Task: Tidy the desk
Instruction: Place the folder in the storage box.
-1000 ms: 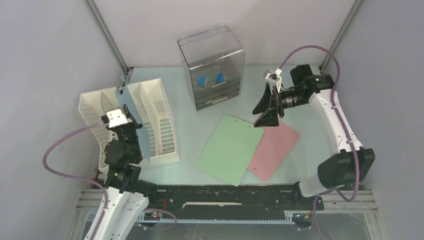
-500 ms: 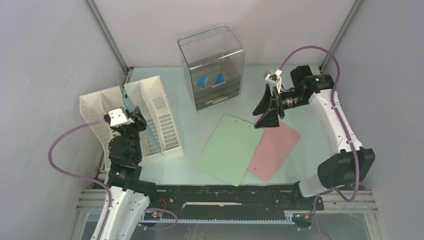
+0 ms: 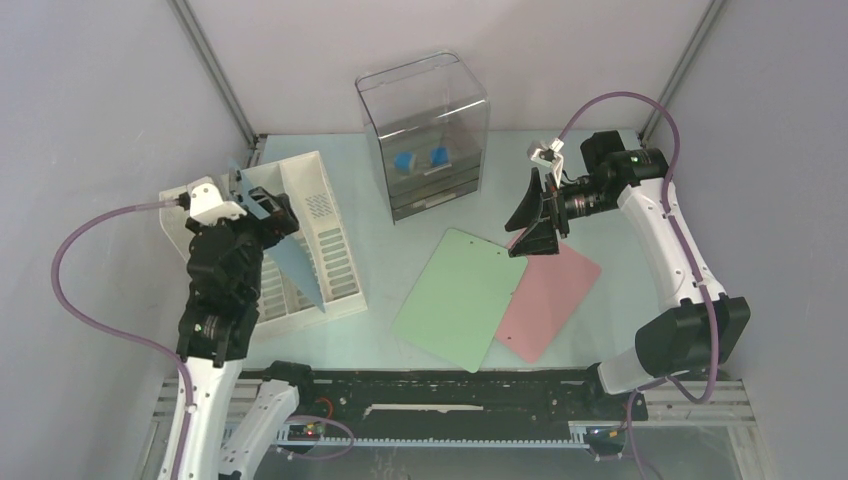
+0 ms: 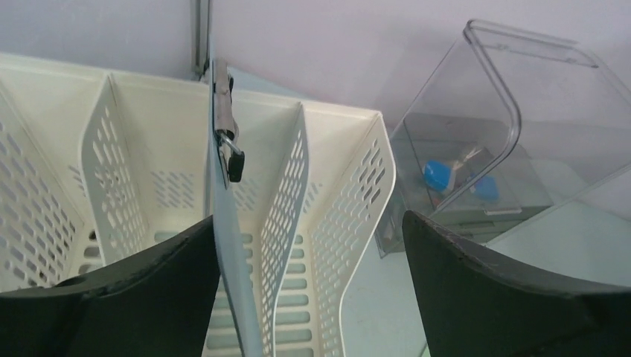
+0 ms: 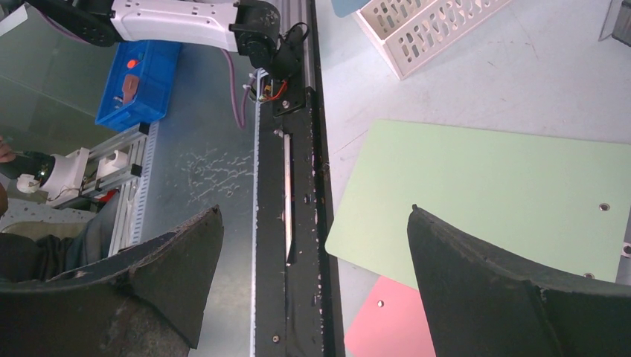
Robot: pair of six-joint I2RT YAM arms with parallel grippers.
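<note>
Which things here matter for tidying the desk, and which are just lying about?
Job: blue clipboard standing in white slotted plastic file rack; flat green plastic board and flat pink plastic board on the pale mint-green desk.
Idle: clear plastic drawer box.

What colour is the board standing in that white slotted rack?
The board is light blue, clearest in the top external view.

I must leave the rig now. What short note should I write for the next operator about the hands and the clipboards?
Left hand: open, the blue clipboard between its fingers, not gripped.
Right hand: open, empty, above the far end of the green clipboard.
Done: blue clipboard stands in the white file rack's middle slot.
To do: green clipboard lies on the desk, overlapping the pink clipboard; both probably go into the rack.
</note>
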